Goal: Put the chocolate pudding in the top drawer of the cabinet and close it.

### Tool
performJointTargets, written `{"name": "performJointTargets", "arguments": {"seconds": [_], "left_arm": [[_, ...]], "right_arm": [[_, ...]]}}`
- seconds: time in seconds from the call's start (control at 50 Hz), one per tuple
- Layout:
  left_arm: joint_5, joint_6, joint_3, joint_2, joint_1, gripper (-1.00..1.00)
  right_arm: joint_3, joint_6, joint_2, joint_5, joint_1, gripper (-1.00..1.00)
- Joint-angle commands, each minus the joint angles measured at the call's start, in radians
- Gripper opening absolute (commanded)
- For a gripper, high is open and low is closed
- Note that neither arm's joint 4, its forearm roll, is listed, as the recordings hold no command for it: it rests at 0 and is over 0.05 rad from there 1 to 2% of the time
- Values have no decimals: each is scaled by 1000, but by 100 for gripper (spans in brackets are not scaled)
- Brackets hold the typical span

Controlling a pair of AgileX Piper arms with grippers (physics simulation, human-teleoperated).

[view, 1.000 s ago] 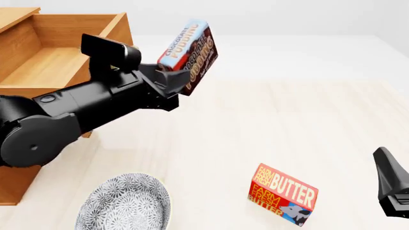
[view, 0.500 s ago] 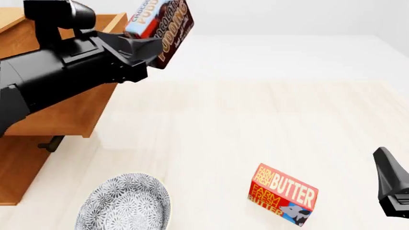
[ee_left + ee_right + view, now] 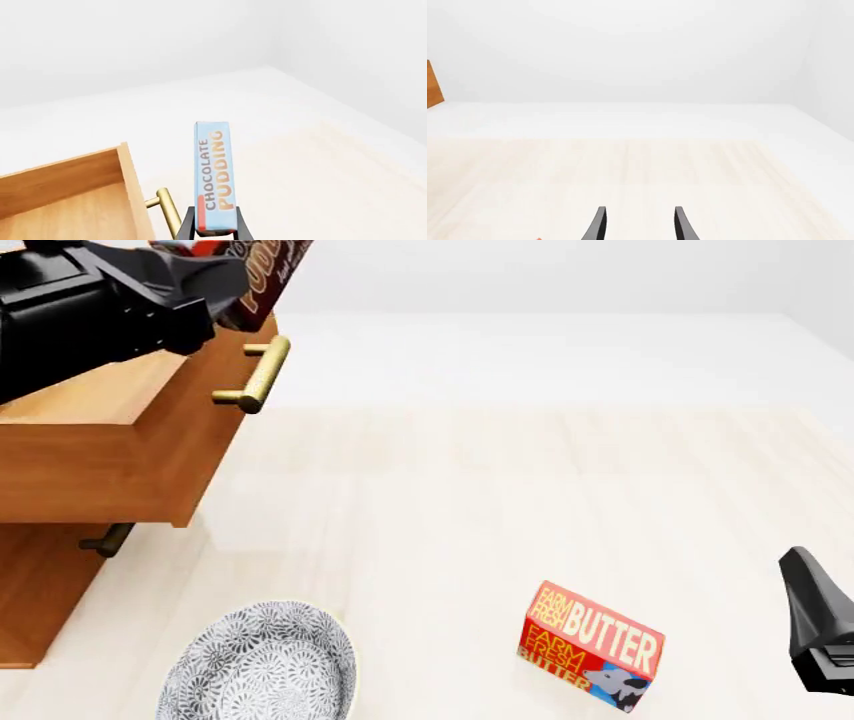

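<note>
Carrying step: the left pincer (image 3: 215, 235) clamps the chocolate pudding (image 3: 213, 175) just beside the open top drawer (image 3: 120, 430); next, shift toward nine o'clock and release. The right pincer (image 3: 639, 225) hangs open, empty.

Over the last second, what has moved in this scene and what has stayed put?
The left gripper, shut on the chocolate pudding, carried it up and leftward toward the open top drawer; it is not released yet. The butter box, patterned bowl and right gripper stayed put.
</note>
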Motion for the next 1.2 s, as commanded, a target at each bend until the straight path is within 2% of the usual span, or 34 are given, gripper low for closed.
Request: {"name": "performJointTargets", "arguments": {"seconds": [0.02,0.18,0.32,0.44,0.9,1.2], "left_arm": [[45,33,-24,-48,70,-100],[106,45,-44,-61,141,-100],[125,78,-45,-73,195,-100],[137,74,-47,-79,217,-100],[87,62,-10,-34,330,-100],[92,55,-24,23,381,-100]], "right_arm": [[0,0,0,0,0,100],[0,0,0,0,0,100],[0,0,0,0,0,100],[0,0,0,0,0,100],[0,0,0,0,0,100],[0,0,0,0,0,100]]}}
